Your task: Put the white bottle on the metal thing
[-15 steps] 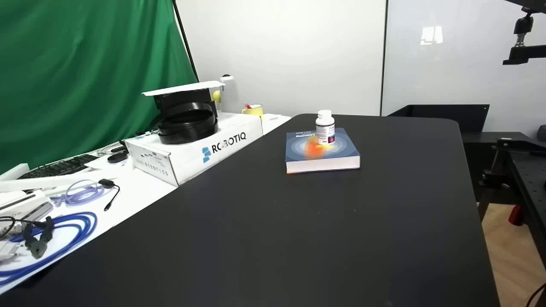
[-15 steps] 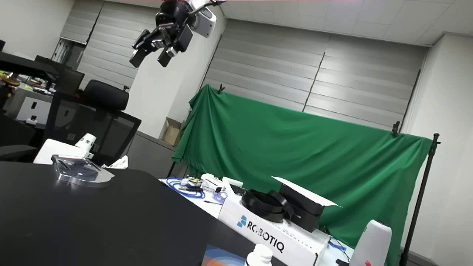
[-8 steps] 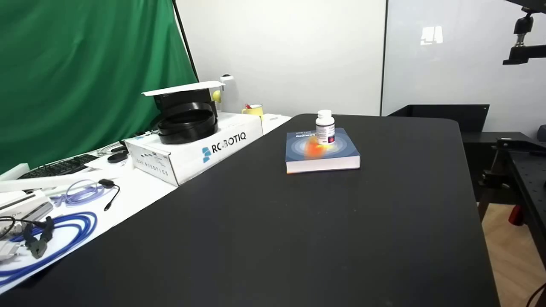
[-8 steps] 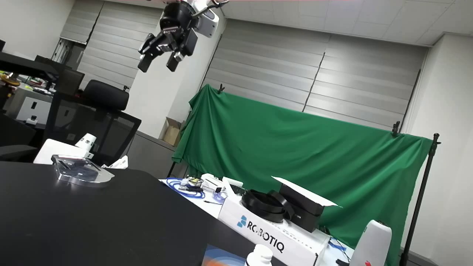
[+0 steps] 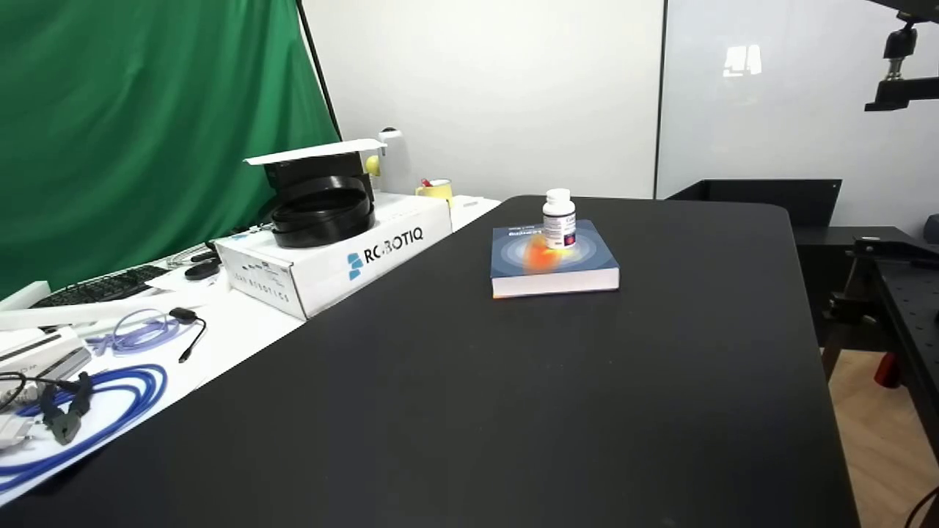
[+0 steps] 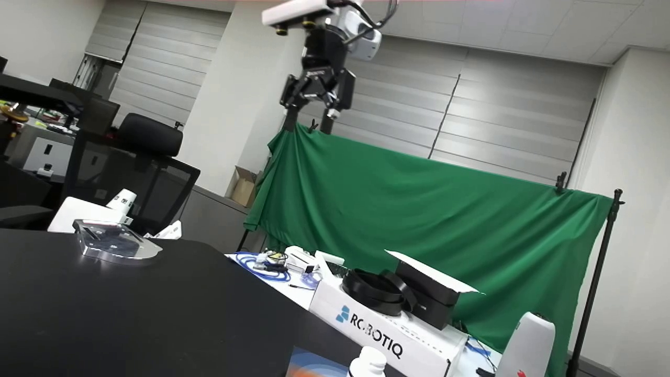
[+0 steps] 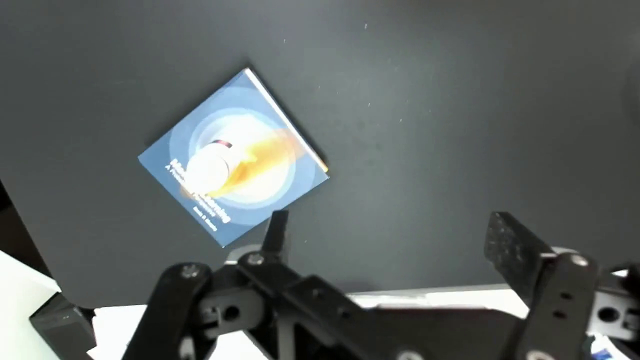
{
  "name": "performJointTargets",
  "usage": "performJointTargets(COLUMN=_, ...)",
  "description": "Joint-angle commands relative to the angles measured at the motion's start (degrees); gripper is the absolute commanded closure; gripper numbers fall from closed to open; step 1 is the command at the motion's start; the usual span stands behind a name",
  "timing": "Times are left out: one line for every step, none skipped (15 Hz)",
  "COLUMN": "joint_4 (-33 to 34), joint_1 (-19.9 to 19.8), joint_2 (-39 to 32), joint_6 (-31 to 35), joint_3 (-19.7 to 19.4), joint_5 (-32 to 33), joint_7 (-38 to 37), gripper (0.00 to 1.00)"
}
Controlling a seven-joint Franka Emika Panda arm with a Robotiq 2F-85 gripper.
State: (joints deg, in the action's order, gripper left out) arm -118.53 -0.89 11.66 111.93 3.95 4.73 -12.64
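The small white bottle (image 5: 560, 218) with a white cap and printed label stands upright on a blue book (image 5: 554, 284). In an exterior view only the top of the bottle (image 6: 368, 361) shows at the bottom edge. The wrist view shows the bottle (image 7: 207, 170) from above on the book (image 7: 240, 215), left of the jaws. The metal thing (image 6: 119, 248), shiny and flat with a rounded end, lies on the black table in an exterior view. It is out of view in the wrist view. My gripper (image 6: 309, 125) is open and empty, high above the table; its fingers (image 7: 387, 217) are wide apart.
The black table (image 5: 528, 411) has a white side table along one edge. On that stand a white Robotiq box (image 5: 345, 257) with black items on top, and coiled blue cables (image 5: 125, 396). A green curtain (image 6: 429, 225) hangs behind. A chair (image 6: 131, 167) stands beyond the table.
My gripper has moved right and down in an exterior view, its fingers now pointing more straight down. It stays open. The bottle, book and metal thing have not moved.
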Motion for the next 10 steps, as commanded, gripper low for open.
performJointTargets(joint_4=7.4, joint_1=-2.6, joint_2=-7.9, joint_6=5.9, joint_3=-4.3, joint_5=-0.3, joint_7=1.7, gripper=0.0)
performJointTargets(joint_4=9.6, joint_1=-3.4, joint_2=-10.7, joint_6=8.6, joint_3=-5.3, joint_5=-0.2, joint_7=1.8, gripper=0.0)
performJointTargets(joint_4=11.4, joint_1=-3.9, joint_2=-13.1, joint_6=11.2, joint_3=-6.1, joint_5=-0.2, joint_7=1.4, gripper=0.0)
performJointTargets(joint_4=14.1, joint_1=-4.3, joint_2=-16.5, joint_6=13.2, joint_3=-6.8, joint_5=-0.1, joint_7=0.7, gripper=0.0)
performJointTargets(joint_4=16.8, joint_1=-4.6, joint_2=-19.6, joint_6=13.4, joint_3=-7.5, joint_5=-0.5, joint_7=-0.1, gripper=0.0)
performJointTargets(joint_4=19.2, joint_1=-4.8, joint_2=-22.2, joint_6=12.9, joint_3=-8.1, joint_5=-1.4, joint_7=-0.7, gripper=0.0)
performJointTargets(joint_4=21.0, joint_1=-5.0, joint_2=-24.4, joint_6=12.7, joint_3=-8.6, joint_5=-2.2, joint_7=-0.7, gripper=0.0)
performJointTargets(joint_4=22.8, joint_1=-5.1, joint_2=-26.6, joint_6=12.0, joint_3=-9.1, joint_5=-2.8, joint_7=-1.0, gripper=0.0)
performJointTargets(joint_4=24.2, joint_1=-5.3, joint_2=-28.4, joint_6=10.5, joint_3=-9.6, joint_5=-3.5, joint_7=-0.9, gripper=0.0)
performJointTargets(joint_4=25.0, joint_1=-5.4, joint_2=-29.7, joint_6=10.2, joint_3=-10.1, joint_5=-3.6, joint_7=-1.6, gripper=0.0)
